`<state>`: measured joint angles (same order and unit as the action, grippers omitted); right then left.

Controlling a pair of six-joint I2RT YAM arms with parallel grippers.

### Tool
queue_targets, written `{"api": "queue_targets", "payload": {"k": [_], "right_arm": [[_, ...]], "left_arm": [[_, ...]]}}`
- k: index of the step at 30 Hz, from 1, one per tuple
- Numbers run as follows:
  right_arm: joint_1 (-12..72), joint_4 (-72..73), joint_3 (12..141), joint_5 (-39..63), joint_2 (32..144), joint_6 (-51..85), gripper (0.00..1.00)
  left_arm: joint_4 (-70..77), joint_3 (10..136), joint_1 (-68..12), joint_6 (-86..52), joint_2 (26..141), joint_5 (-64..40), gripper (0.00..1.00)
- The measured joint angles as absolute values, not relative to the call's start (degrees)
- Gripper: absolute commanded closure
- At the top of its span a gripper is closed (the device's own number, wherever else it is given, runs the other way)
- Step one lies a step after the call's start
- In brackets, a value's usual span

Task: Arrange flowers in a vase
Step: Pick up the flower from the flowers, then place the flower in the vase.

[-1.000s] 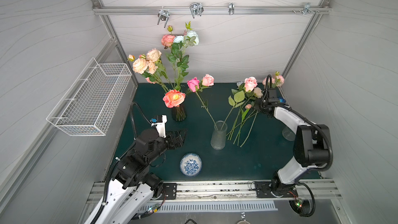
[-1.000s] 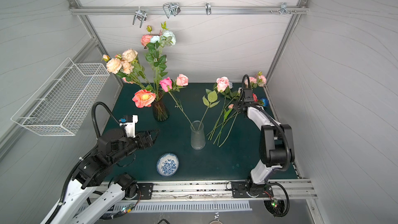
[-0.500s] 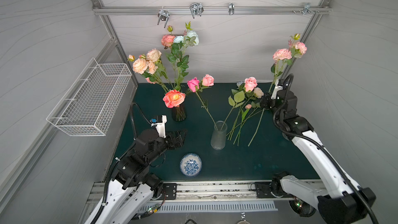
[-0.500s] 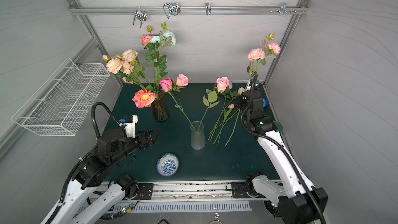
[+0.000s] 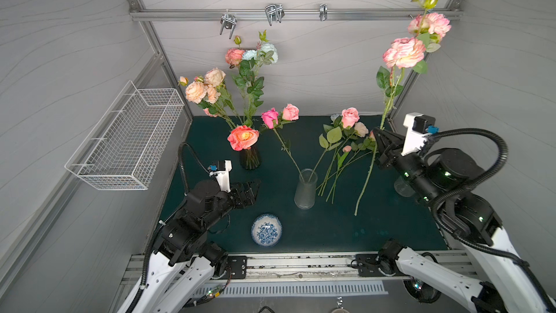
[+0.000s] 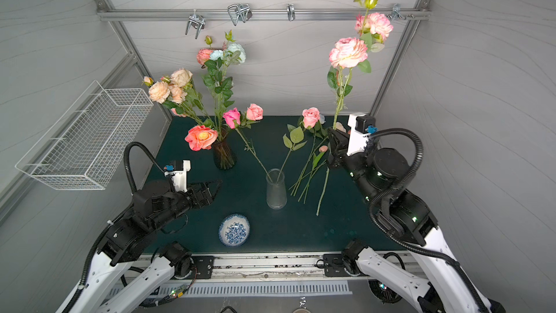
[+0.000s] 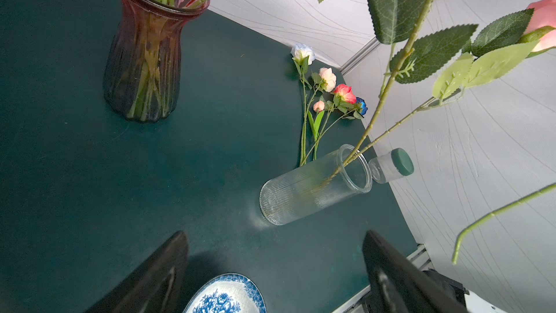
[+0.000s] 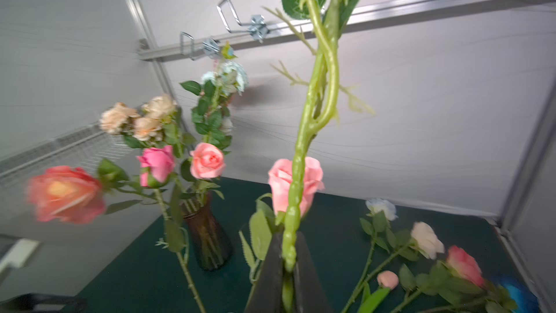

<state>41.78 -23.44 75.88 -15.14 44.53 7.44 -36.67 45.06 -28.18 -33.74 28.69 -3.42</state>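
**A:** Right side?
**B:** Right fingers (image 8: 269,275) are pinched tight on the pink rose spray (image 5: 404,52), low on its knobbly green plastic stem. The cut end hangs below them and the heads are up by the rail. The spray is at 2 o'clock from the clear vase (image 5: 305,189).
**A:** Left?
**B:** Left fingers (image 7: 150,278) are spread wide and hold nothing. They hover at 9 o'clock of that vase.
**A:** Materials?
**B:** The clear vase is a ribbed glass cylinder with two stems in it. The brown vase (image 5: 249,158) at 11 o'clock is fluted and waisted, with a full bunch. Loose flowers (image 7: 328,79) lie flat on the matte dark-green counter (image 5: 331,230), at 1 to 2 o'clock of the clear vase. A blue-patterned bowl (image 5: 266,230) is at 7.
**A:** Versus a second ago?
**B:** Then the right fingers were down at the pile. Now the spray is lifted upright. The left arm hasn't moved.
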Motion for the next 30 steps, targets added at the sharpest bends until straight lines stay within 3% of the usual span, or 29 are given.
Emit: {"api": "queue_targets", "payload": {"k": [7, 15, 30], "right_arm": [[45.23, -13.52, 78.85, 2.02, 52.29, 6.50, 1.00], [53.30, 1.34, 73.80, 3.62, 64.99, -3.44, 1.00], [54.00, 19.05, 73.43, 2.20, 70.91, -11.77, 1.00]], "left_arm": [[-37.17, 45.10, -28.18, -34.24, 28.36, -3.16, 0.08], [-38.13, 45.21, -28.18, -34.26, 28.21, -2.33, 0.08], [-39.20, 46.30, -28.18, -34.24, 28.84, -2.33, 0.08]]}}
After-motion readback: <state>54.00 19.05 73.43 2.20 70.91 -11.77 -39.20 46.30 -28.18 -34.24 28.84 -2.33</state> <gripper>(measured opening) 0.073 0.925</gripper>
